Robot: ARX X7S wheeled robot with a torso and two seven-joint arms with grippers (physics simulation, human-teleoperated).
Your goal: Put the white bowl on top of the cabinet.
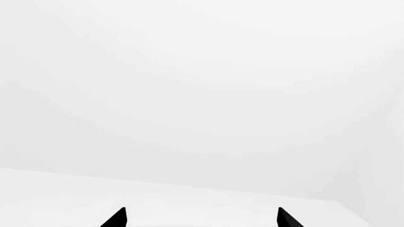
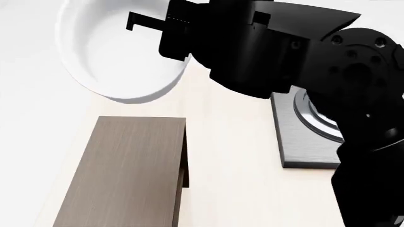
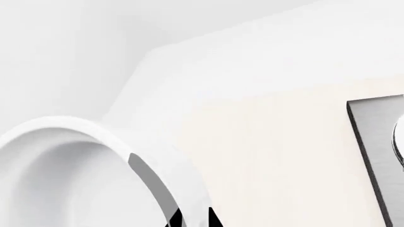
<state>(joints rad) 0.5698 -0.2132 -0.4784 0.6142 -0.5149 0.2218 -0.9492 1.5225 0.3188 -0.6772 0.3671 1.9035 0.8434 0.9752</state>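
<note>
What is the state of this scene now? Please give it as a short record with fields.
bowl: the white bowl is lifted and tilted, its opening turned toward the head camera
holder: the right gripper, jaws closed over the bowl's rim
cabinet: the cabinet has a bare wood-grain top, below the bowl in the head view
stove plate: the grey stove plate lies flat, partly hidden by the right arm
left gripper: the left gripper has its jaws apart, holding nothing
task: bowl not yet on the cabinet
</note>
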